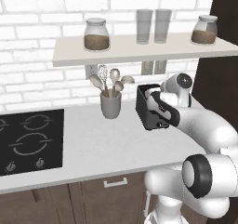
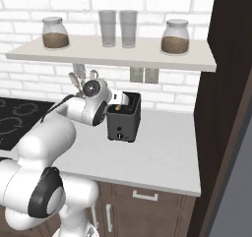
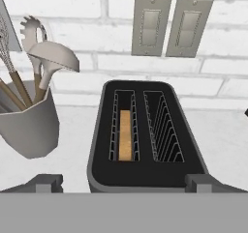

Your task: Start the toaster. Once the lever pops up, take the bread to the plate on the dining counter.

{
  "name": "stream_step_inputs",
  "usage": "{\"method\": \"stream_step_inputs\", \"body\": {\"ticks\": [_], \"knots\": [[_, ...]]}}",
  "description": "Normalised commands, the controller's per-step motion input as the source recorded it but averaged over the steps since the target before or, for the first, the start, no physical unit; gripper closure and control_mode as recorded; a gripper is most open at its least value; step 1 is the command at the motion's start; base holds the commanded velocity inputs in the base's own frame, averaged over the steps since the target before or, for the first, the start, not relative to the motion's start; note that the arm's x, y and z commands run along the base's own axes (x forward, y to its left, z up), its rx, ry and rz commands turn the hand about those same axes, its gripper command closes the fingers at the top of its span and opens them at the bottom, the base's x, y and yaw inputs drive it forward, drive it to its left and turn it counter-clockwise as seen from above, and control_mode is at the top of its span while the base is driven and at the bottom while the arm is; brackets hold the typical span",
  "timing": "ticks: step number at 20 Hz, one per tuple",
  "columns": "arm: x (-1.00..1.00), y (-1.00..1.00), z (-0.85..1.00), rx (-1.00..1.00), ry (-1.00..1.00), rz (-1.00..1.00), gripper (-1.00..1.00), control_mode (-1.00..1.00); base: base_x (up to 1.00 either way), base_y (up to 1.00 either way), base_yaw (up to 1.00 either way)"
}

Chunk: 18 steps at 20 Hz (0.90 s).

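The dark toaster (image 3: 145,171) stands on the white counter against the brick wall, with two slots in its top. The bread (image 3: 125,135) stands on edge, sunk deep in the left slot; the right slot holds nothing. My gripper (image 3: 123,183) hovers just above the toaster's near edge, looking down into the slots. It is open, with its fingertips (image 3: 46,181) spread wide and nothing between them. From the base views the toaster (image 1: 148,112) (image 2: 124,120) sits right under the gripper (image 1: 151,95) (image 2: 118,102). The plate and the dining counter are out of view.
A grey utensil cup (image 1: 110,104) with spoons and a whisk stands left of the toaster. Further left is a black cooktop (image 1: 30,141). A shelf (image 1: 139,49) with jars and glasses hangs above. A dark tall cabinet (image 2: 229,108) closes the right side.
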Motion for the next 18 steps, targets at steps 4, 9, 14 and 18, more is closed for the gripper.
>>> {"method": "stream_step_inputs", "body": {"ticks": [4,9,14,18], "knots": [[0.00,0.00,0.00,0.00,0.00,0.00,-1.00,-1.00,0.00,0.00,0.00],[0.00,0.00,0.00,0.00,0.00,0.00,-1.00,-1.00,0.00,0.00,0.00],[0.00,0.00,0.00,0.00,0.00,0.00,-1.00,-1.00,0.00,0.00,0.00],[0.00,0.00,0.00,0.00,0.00,0.00,-1.00,-1.00,0.00,0.00,0.00]]}}
